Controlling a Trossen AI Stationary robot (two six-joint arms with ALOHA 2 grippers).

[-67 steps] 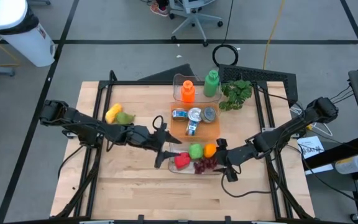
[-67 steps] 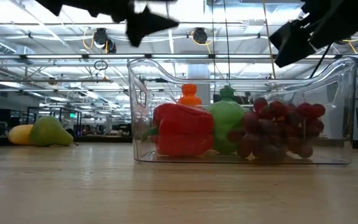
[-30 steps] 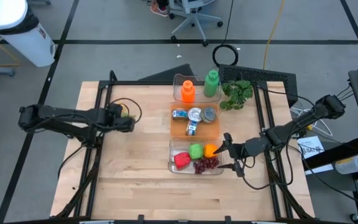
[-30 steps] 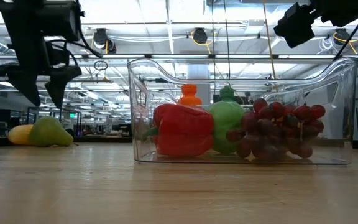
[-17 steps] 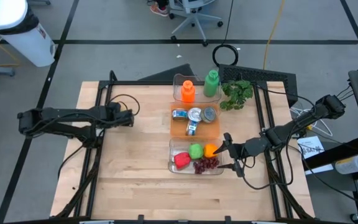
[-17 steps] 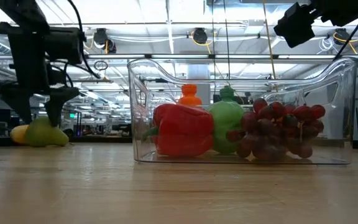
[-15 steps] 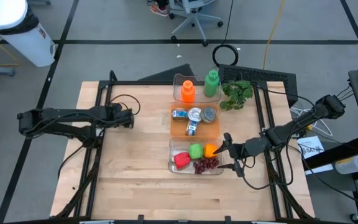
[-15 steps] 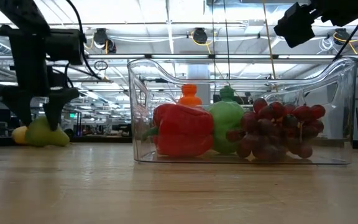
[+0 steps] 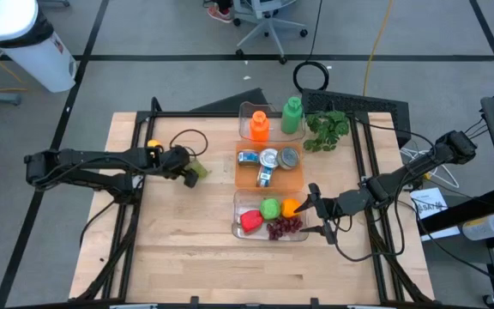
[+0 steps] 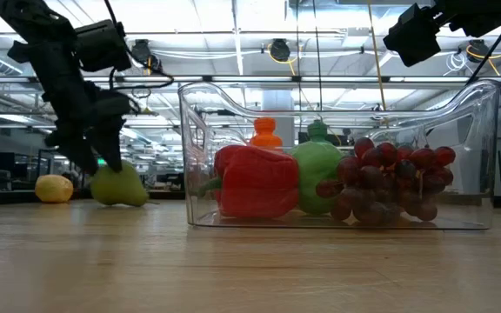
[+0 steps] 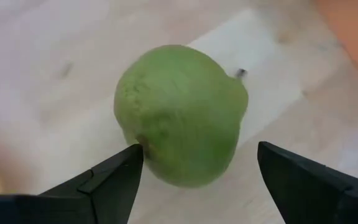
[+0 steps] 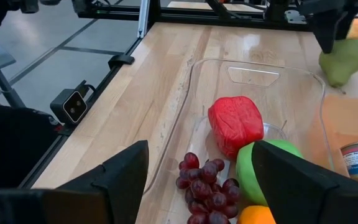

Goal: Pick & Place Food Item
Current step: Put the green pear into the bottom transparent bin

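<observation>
Even, bright overhead light fills the high view, with only soft, short shadows under the arms on the pale wooden table [image 9: 187, 249]. In the low view, ceiling lamps [image 10: 277, 48] at 12 o'clock glare white, silhouetting the arms, and the clear bin [image 10: 337, 152] throws bright reflections along its rim. The left wrist view is soft: the pear [image 11: 180, 115] is roughly in focus, while the tabletop behind blurs, most at 9 o'clock. The right wrist view is crisp and evenly lit.

The wooden table [image 9: 178, 232] carries a pear [image 9: 192, 172], lemon [image 9: 153, 146], and three bins [image 9: 238, 215].
</observation>
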